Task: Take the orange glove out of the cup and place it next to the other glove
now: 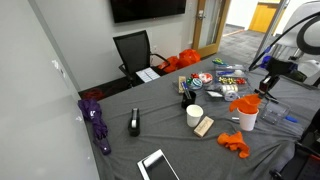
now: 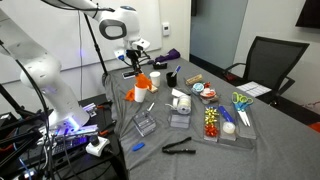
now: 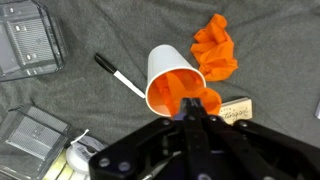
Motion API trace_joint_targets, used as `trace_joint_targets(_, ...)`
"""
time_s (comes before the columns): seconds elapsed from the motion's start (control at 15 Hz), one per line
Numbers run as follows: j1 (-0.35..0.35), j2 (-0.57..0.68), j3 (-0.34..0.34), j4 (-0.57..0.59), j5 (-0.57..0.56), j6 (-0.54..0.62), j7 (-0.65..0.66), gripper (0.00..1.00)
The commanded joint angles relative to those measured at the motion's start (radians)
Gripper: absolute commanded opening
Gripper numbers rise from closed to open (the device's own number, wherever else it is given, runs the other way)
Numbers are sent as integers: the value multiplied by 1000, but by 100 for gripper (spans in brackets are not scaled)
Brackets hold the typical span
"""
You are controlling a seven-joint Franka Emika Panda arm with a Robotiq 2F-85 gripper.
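Observation:
A white cup [image 3: 168, 66] stands upright on the grey tablecloth with the orange glove [image 3: 178, 92] stuffed in its mouth. My gripper [image 3: 190, 106] is well above the cup's mouth, its fingers pressed together on the glove's edge. In both exterior views the glove [image 1: 245, 103] [image 2: 143, 83] bulges out of the cup [image 1: 247, 120] [image 2: 140, 95] right under the gripper [image 1: 266, 90] [image 2: 135, 68]. The other orange glove [image 3: 214, 50] [image 1: 236, 144] lies crumpled on the cloth just beyond the cup.
A black marker [image 3: 114, 74] and a wooden block [image 3: 237, 108] lie beside the cup. Clear plastic trays [image 3: 30, 40] sit to one side. A small white cup [image 1: 194, 114], a black stapler [image 1: 134, 123], a tablet [image 1: 157, 165] and purple cloth [image 1: 95, 118] are on the table.

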Motion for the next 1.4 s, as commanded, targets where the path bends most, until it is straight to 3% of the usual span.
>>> trace_joint_targets(0.0,8,-31,-20,8,58,-22,-36,0)
trace_joint_targets(0.07,6,-31,-16,7,53,-9,-28,0)
trace_joint_targets(0.73,9,-167,-71,111,162,-316,-73,0)
trace_joint_targets(1.33,33,-184,-60,72,230,-306,-74,0)
